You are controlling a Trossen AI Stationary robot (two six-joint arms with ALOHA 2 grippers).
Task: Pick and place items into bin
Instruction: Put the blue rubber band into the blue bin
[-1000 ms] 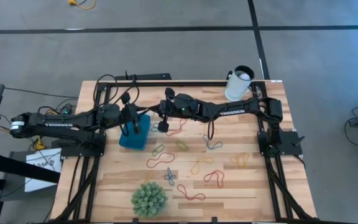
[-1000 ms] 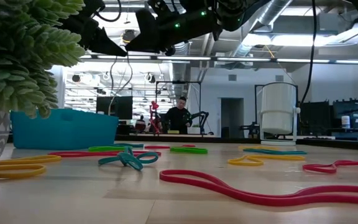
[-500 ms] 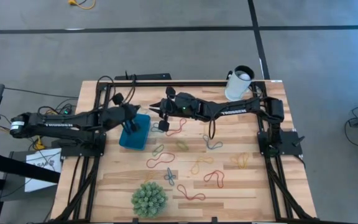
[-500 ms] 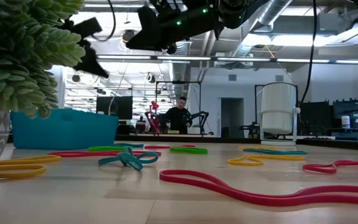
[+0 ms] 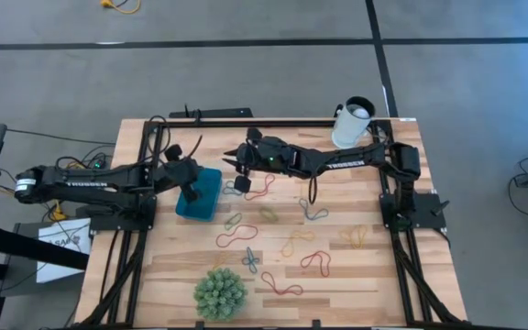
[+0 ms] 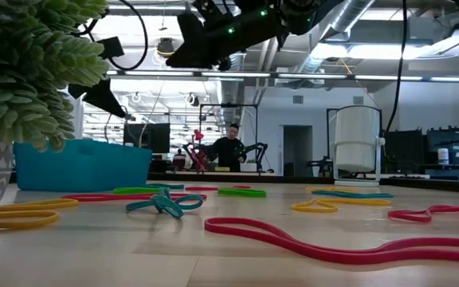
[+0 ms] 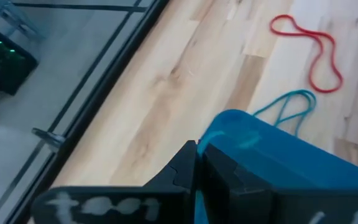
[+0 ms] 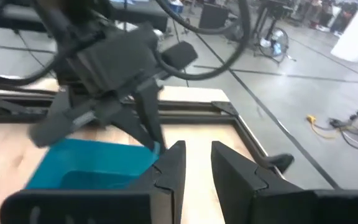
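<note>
The teal bin (image 5: 202, 198) sits on the table's left part, also seen in the low view (image 6: 82, 164). Several rubber bands lie flat on the wood to its right and nearer: a red one (image 5: 262, 188), a green one (image 5: 234, 220), a blue one (image 5: 314, 213), an orange one (image 5: 299, 241). My left gripper (image 5: 192, 190) hovers over the bin's left half with its fingers (image 7: 197, 163) together and a thin teal rubber band between them. My right gripper (image 5: 236, 170) hangs in the air just beyond the bin's far right corner, open and empty (image 8: 197, 163).
A green spiky ball (image 5: 219, 293) stands near the near edge and fills the left of the low view. A white cup (image 5: 352, 122) stands at the far right corner. A black frame (image 5: 273, 122) runs around the table. People show in the room behind.
My left gripper has drawn back a little toward the table's left, turned about its wrist and come lower over the bin. My right gripper has stayed nearly in place. The bands on the table and the bin have stayed where they were.
</note>
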